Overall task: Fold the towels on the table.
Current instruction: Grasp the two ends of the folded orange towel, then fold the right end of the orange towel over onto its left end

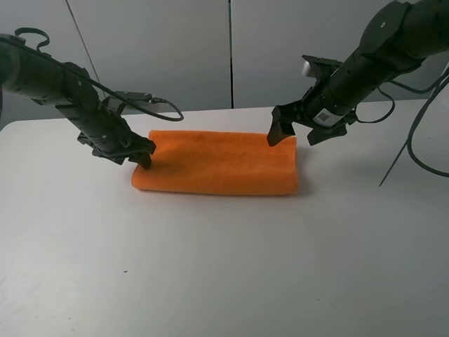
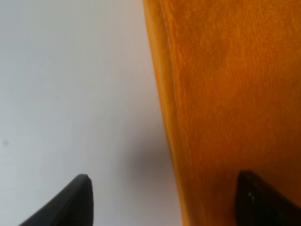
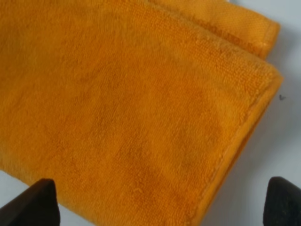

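Left gripper (image 2: 163,179): jaws apart, nothing clamped. It straddles the hemmed edge at the left end of the bright orange fluffy microfibre towel (image 1: 217,165). One black finger (image 2: 263,202) is over the cloth, the other over bare tabletop. Cannot tell whether either touches.

Right gripper (image 3: 160,181): jaws wide apart, gripping nothing, above the far right corner of the cloth.

Towel position: on the large plain white matte table (image 1: 210,281), toward the far side, between the two arms.

Towel shape: folded into a long, narrow rectangle, long sides running left to right in the high view. The near long edge looks rounded and thick.

Layers: two show at the right end. The upper layer's corner sits a little short of the lower layer, which shows just beyond it. A stitched hem runs along the visible edges of both.

Surface: short, fuzzy pile in an even orange with faint darker patches. The top lies smooth and flat.
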{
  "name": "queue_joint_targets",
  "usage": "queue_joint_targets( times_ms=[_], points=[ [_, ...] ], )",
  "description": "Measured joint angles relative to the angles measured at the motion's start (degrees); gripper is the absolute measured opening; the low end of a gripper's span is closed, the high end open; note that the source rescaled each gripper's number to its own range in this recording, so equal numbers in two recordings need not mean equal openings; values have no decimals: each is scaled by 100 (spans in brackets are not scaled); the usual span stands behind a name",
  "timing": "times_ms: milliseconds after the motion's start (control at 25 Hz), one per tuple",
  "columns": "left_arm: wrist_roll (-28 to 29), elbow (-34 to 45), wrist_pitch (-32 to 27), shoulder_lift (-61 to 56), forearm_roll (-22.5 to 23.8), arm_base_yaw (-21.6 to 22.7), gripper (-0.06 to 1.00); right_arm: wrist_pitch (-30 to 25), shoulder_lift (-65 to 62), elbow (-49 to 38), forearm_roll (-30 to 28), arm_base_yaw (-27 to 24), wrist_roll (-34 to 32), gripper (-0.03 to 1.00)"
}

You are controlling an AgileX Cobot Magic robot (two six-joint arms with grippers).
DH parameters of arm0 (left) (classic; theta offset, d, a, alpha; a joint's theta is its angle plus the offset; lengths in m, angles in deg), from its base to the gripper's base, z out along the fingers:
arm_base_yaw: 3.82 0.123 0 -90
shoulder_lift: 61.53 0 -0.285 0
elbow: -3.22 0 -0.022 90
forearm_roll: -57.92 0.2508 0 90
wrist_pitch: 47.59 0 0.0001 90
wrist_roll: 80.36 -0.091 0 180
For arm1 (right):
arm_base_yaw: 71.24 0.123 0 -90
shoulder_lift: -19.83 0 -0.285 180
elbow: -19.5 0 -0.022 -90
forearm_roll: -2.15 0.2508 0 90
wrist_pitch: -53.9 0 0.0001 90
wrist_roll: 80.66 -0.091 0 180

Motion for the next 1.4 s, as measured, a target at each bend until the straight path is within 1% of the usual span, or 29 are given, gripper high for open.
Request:
queue_joint_targets(
  times_ms=[280,360,520,600,720,1400],
  points=[
    [26,-25,-6,210,29,0,80,131,0,0,0,0,-356,93],
    [179,-48,-6,267,117,0,80,214,0,0,-26,0,-512,93],
    [578,-68,-6,324,438,-25,80,282,21,0,-60,-24,-837,93],
    [673,-82,-6,324,557,-50,80,218,129,10,-38,-89,-910,93],
    [723,-84,-17,324,591,-50,80,133,364,10,11,-168,-955,93],
    [766,-118,-53,345,591,-50,80,14,1095,31,1004,-180,-994,93]
  ],
)
